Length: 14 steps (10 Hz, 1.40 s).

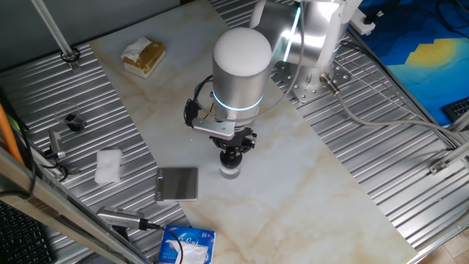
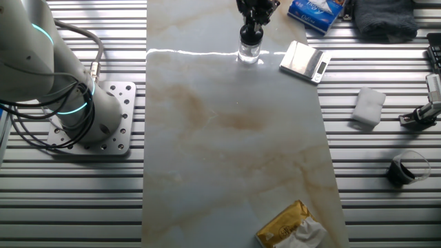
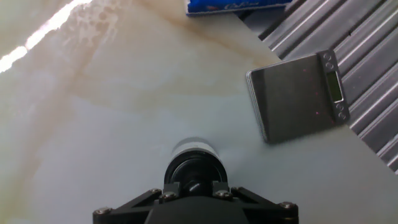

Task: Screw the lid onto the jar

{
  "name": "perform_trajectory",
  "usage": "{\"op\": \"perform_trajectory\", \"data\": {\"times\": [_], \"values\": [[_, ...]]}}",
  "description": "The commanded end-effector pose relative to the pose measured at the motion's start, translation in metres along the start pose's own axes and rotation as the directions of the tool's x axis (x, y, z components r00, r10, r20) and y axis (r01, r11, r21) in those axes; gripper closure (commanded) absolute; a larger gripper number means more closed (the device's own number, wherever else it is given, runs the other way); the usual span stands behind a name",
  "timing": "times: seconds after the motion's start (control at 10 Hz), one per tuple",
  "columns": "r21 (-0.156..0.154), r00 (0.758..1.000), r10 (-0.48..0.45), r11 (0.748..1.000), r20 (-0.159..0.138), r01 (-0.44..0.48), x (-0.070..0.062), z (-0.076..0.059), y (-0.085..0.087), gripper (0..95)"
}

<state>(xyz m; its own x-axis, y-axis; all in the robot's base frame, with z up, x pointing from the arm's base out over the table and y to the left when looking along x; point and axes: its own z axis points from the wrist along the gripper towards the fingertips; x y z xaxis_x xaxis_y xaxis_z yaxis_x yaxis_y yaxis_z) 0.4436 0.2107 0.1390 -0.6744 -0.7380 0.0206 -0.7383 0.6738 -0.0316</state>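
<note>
Hand view: the lid is seen from above, seated on the jar, with the tool clamped on it from either side. In one fixed view the jar stands upright on the marble surface, near the edge where a grey scale lies just beside it and a blue packet lies past that. The step in hand is judged to be the turning down of the lid. Since the jar is held by nothing but its own weight, it could be spun along with the lid, or tipped and dragged toward the scale if the tool is off centre. Cross-threading could follow if the lid is tilted; whether it sits level cannot be told.
</note>
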Motion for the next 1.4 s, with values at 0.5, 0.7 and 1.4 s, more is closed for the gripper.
{"op": "perform_trajectory", "data": {"times": [0.5,0.7,1.4], "values": [[-0.039,0.949,0.315,0.948,-0.028,-0.316,0.0017,0.0011,0.0000,95.0],[-0.038,0.922,0.386,0.921,-0.032,-0.387,0.0018,0.0011,0.0000,95.0],[-0.042,0.809,0.585,0.808,-0.049,-0.587,0.0018,0.0011,0.0000,95.0]]}}
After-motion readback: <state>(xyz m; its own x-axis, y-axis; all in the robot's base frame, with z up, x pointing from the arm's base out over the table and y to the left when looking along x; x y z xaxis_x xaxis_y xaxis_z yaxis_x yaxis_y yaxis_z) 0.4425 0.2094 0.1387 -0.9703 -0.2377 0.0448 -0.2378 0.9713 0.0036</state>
